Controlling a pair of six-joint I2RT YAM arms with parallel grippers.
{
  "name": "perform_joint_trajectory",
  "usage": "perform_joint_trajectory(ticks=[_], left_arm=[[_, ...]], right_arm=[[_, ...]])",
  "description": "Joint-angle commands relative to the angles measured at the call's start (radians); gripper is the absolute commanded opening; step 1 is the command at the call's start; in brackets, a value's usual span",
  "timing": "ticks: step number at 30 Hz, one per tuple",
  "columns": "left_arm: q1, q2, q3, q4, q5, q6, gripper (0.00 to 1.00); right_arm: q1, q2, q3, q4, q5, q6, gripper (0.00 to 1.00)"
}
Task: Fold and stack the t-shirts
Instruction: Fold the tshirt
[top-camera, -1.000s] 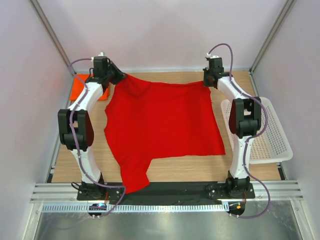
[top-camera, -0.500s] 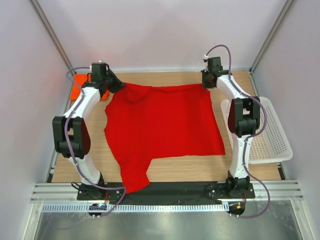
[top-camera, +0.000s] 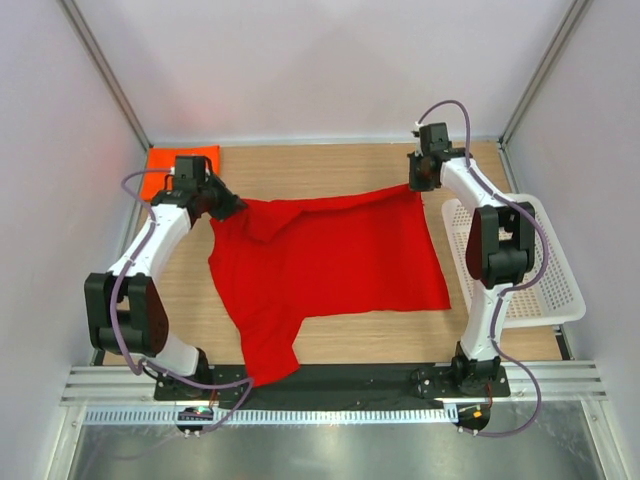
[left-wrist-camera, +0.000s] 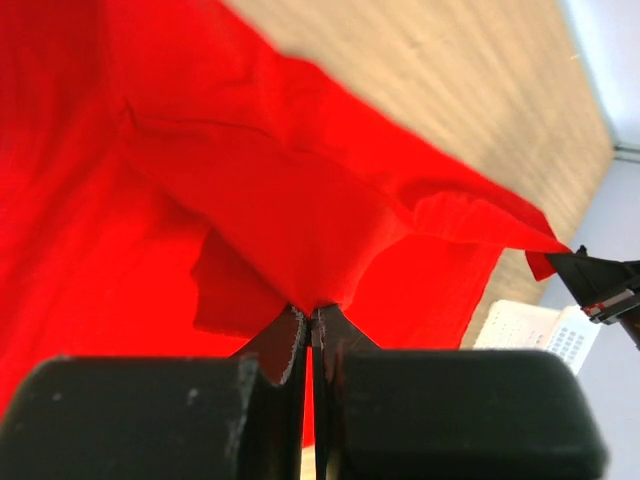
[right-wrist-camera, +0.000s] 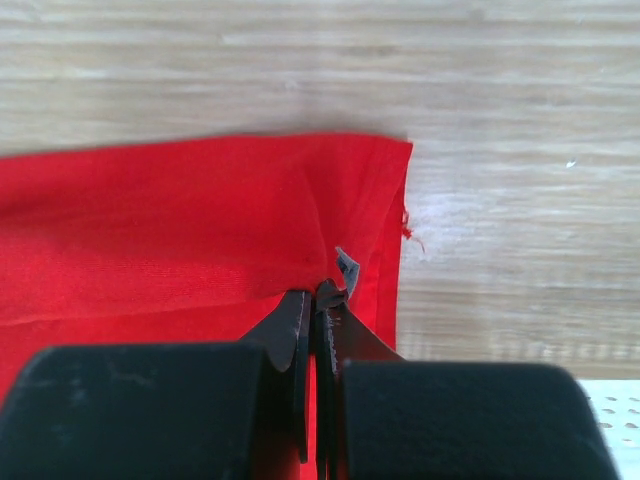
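The deeper red t-shirt (top-camera: 330, 260) lies spread on the wooden table, its far edge lifted and folding toward me. My left gripper (top-camera: 228, 207) is shut on its far left corner, seen pinched in the left wrist view (left-wrist-camera: 312, 312). My right gripper (top-camera: 417, 184) is shut on the far right corner, seen pinched in the right wrist view (right-wrist-camera: 322, 295). One sleeve hangs over the front edge of the table. The bright orange t-shirt (top-camera: 172, 166) lies folded at the far left corner of the table.
A white mesh basket (top-camera: 540, 262) stands at the right edge of the table, beside the right arm. Grey walls close in the table on three sides.
Both grippers have moved toward the near side with the far edge of the red t-shirt, folding it over. The orange t-shirt is still partly covered by the left arm.
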Motion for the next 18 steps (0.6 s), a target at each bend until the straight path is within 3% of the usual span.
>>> perform_joint_trajectory(ticks=[1,9,12,13,14,15,18], left_arm=[[0.010,-0.021,-0.016,-0.053,0.015,-0.024,0.00],[0.019,-0.050,-0.046,-0.114,-0.011,-0.021,0.00],[0.022,-0.056,-0.056,-0.168,-0.019,-0.015,0.01],[0.022,-0.062,-0.061,-0.182,-0.019,-0.011,0.07],[0.024,-0.065,-0.073,-0.191,-0.013,-0.005,0.22],[0.022,-0.073,-0.079,-0.208,-0.011,0.001,0.25],[0.027,-0.131,-0.116,-0.212,-0.052,0.019,0.47]], right_arm=[[0.003,-0.050,-0.020,-0.020,-0.011,0.011,0.01],[0.003,-0.050,-0.084,-0.045,0.004,0.006,0.01],[0.003,-0.052,-0.101,-0.080,-0.022,0.020,0.13],[0.003,-0.064,-0.112,-0.086,-0.028,0.030,0.22],[0.003,-0.070,-0.135,-0.088,-0.063,0.035,0.26],[0.005,-0.081,-0.141,-0.092,-0.065,0.044,0.28],[0.003,-0.140,-0.169,-0.077,-0.053,0.070,0.40]])
